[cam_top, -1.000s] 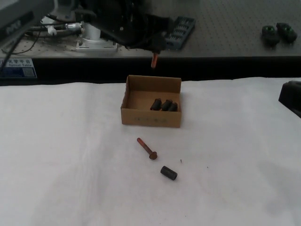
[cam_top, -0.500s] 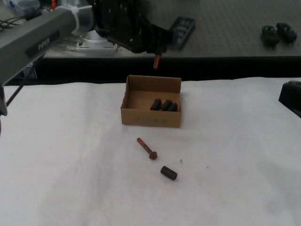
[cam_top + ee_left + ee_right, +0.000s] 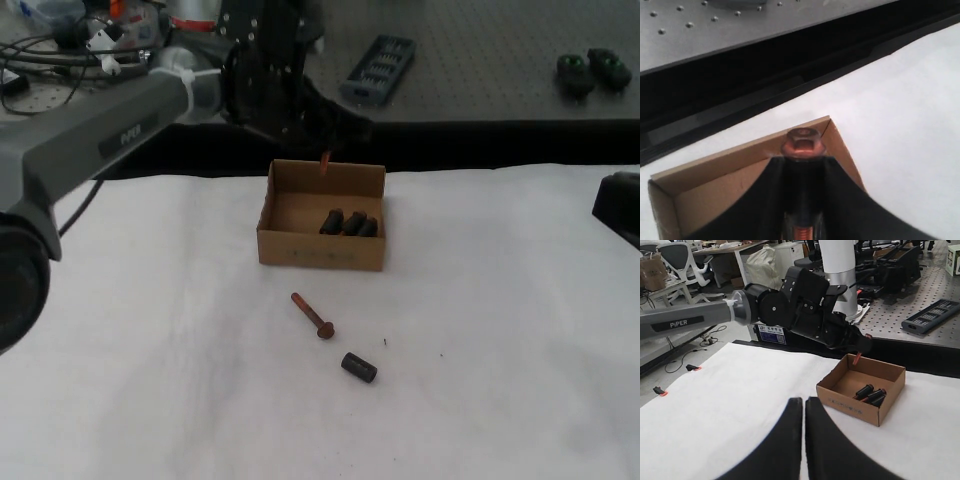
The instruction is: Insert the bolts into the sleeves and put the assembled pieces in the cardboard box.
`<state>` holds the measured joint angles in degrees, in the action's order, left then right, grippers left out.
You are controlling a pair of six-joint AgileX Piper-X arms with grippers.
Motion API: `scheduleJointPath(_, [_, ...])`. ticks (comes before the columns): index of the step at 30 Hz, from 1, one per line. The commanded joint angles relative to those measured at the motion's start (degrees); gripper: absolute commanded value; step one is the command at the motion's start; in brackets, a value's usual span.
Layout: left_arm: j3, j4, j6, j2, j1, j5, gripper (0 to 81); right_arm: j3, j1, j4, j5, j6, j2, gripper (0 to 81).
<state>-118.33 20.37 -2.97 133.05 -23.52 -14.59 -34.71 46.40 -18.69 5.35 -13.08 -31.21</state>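
While over the cardboard box (image 3: pixel 715 167), left gripper (image 3: pixel 802 162) around bolt (image 3: pixel 803 142) (right gripper (image 3: pixel 804 407) closed).

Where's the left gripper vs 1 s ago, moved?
Yes. High view: left gripper, holding a bolt, closed in on the cardboard box, at its far wall.

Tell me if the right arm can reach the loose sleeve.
Probably yes: the sleeve lies bare on the white cloth, apart from the loose bolt, and the left hand is away over the cardboard box.
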Motion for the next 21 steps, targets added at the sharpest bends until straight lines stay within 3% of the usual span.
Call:
scheduleJointPath(1, [-0.96,-1.24,0.67,1.29,0.22,0.77,0.6,-0.33,-0.31,-0.74,0.25,-0.17,0.55,2.5])
scheduleJointPath(21, [-0.96,4.57,0.22,3.86,0.32,4.26,0.6,-0.33,-0.31,-3.46,0.25,-0.17,0.55,2.5])
